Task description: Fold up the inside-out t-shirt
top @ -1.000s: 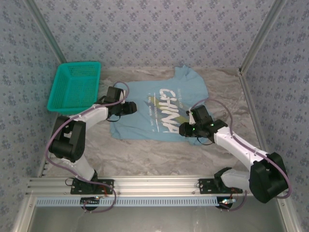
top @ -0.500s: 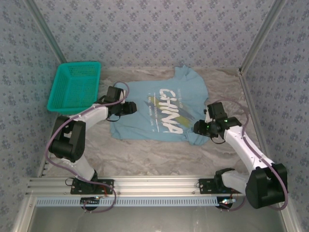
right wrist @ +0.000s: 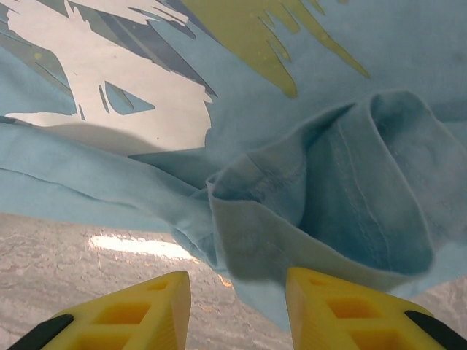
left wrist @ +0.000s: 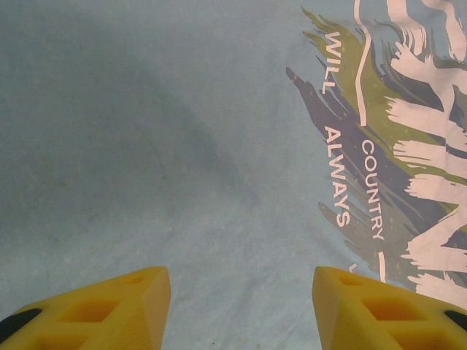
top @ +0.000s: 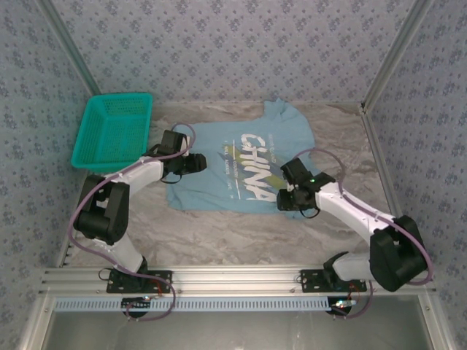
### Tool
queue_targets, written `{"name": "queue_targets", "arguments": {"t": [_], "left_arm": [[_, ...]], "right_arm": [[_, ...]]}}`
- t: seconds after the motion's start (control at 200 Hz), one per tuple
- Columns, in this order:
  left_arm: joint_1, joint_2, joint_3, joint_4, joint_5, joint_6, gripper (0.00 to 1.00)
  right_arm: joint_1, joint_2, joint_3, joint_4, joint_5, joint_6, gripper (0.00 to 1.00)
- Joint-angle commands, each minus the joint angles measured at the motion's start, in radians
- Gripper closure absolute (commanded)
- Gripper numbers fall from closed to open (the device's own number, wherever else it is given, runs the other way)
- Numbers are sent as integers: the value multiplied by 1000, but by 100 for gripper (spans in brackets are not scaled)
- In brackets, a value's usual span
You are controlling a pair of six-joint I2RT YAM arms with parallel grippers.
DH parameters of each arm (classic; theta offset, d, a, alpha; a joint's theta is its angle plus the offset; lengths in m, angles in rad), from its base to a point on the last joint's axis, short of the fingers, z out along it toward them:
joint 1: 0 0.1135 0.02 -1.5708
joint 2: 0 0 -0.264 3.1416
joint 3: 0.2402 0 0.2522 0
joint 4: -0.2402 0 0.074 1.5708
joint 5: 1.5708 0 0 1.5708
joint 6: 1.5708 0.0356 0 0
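The light blue t-shirt lies spread on the table with its printed side up, the "CHINA" lettering across its middle. My left gripper hovers open over the shirt's left part, plain blue cloth between its yellow fingers. My right gripper is open at the shirt's near right corner. There a bunched sleeve with a rolled hem lies just ahead of the gripper, its loose edge reaching down between the fingertips.
A teal mesh basket stands at the back left, beside the left arm. Bare marbled tabletop runs between the shirt and the arm bases. Patterned walls and metal posts close in the sides.
The right gripper swung out to the right past the shirt's edge, then came back left to the near right sleeve. The left arm and the shirt have stayed put.
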Motion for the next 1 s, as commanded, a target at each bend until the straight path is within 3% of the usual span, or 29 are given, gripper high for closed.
{"name": "queue_targets", "arguments": {"t": [0.0,0.165,0.255,0.445,0.635,0.824,0.999], "left_arm": [[-3,-38,5,-25,-8,20,46],[-3,-40,3,-30,-13,24,46],[-3,-41,7,-41,-13,27,46],[-3,-29,18,-37,-8,27,46],[-5,-28,23,-37,-4,24,46],[-5,-40,19,-45,-10,24,46],[-5,-41,20,-48,-14,27,46]], "right_arm": [[20,50,46,6,66,-18,59],[36,126,70,41,-16,-37,62],[18,51,42,43,-78,-32,62],[-179,-161,-55,51,-203,-9,62],[-406,-141,-130,59,-296,28,66],[-500,-69,-154,160,-350,29,68],[-521,-25,-171,193,-348,7,67]]}}
